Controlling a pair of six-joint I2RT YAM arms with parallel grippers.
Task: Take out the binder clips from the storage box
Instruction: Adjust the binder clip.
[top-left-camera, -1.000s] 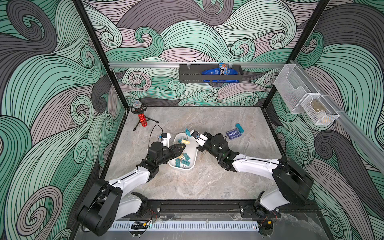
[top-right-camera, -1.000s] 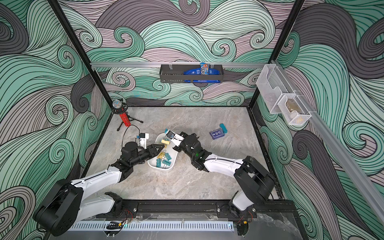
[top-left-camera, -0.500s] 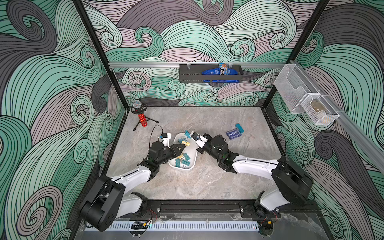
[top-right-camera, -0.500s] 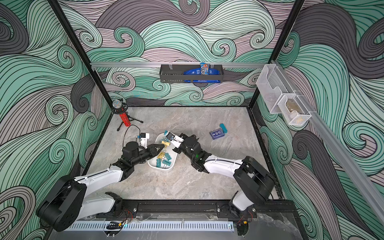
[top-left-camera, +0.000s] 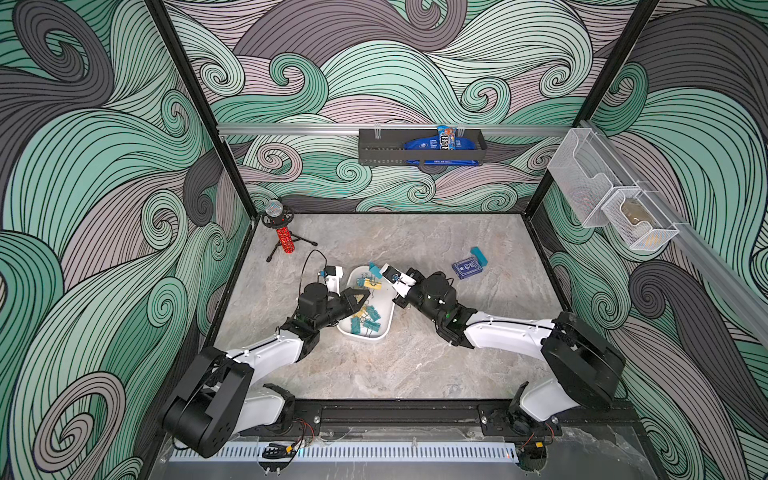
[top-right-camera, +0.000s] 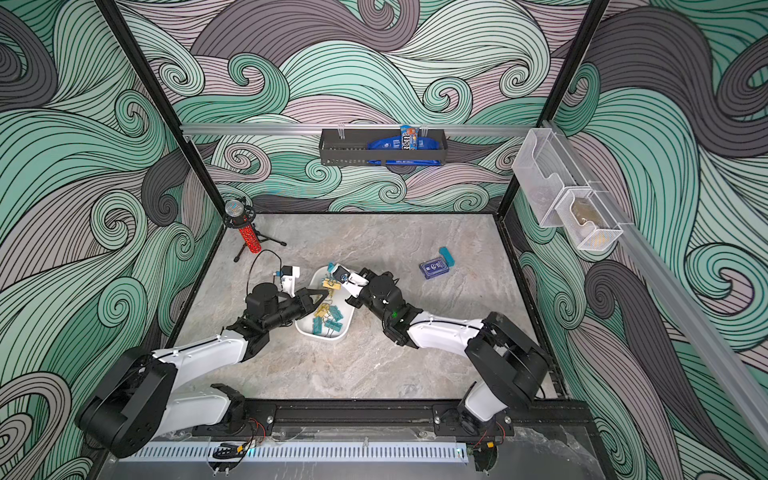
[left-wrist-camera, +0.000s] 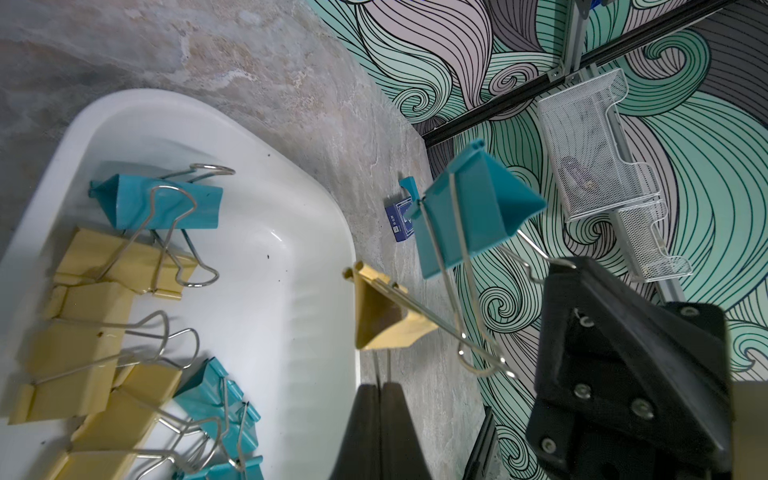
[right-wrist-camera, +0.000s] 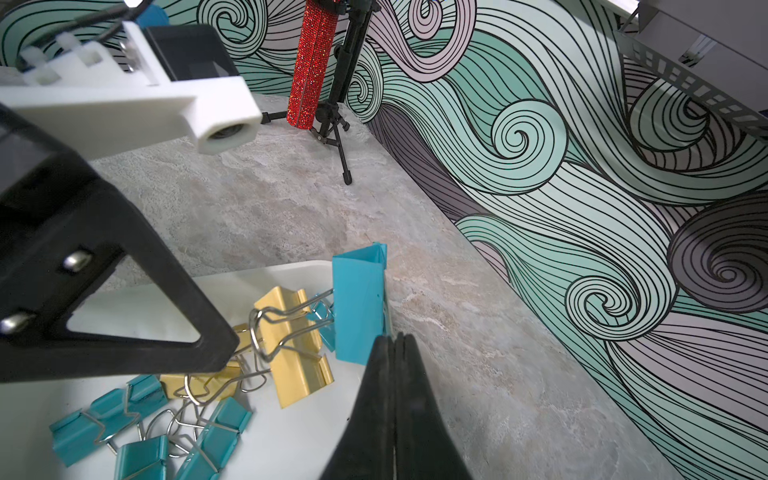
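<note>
The white storage box (top-left-camera: 386, 321) lies mid-table with several teal and yellow binder clips (left-wrist-camera: 124, 266) inside. My left gripper (left-wrist-camera: 380, 386) is shut on the wire handle of a yellow binder clip (left-wrist-camera: 384, 322), which is raised at the box's rim. My right gripper (right-wrist-camera: 395, 337) is shut on a handle of a teal binder clip (right-wrist-camera: 358, 305), held above the box's far end (top-left-camera: 376, 270). The teal clip's free wire loop (left-wrist-camera: 478, 361) crosses the yellow clip's handle, so the two look hooked together. In a top view the left gripper (top-left-camera: 365, 296) is over the box.
A dark blue card box (top-left-camera: 468, 267) and a teal block (top-left-camera: 478, 255) lie right of the storage box. A red microphone on a tripod (top-left-camera: 284, 240) stands at the back left. A black rack (top-left-camera: 419, 151) and white mesh baskets (top-left-camera: 602, 195) hang on the walls.
My left gripper has closed, taking the yellow clip's wire handle. The right arm has shifted slightly left, still holding the teal clip.
</note>
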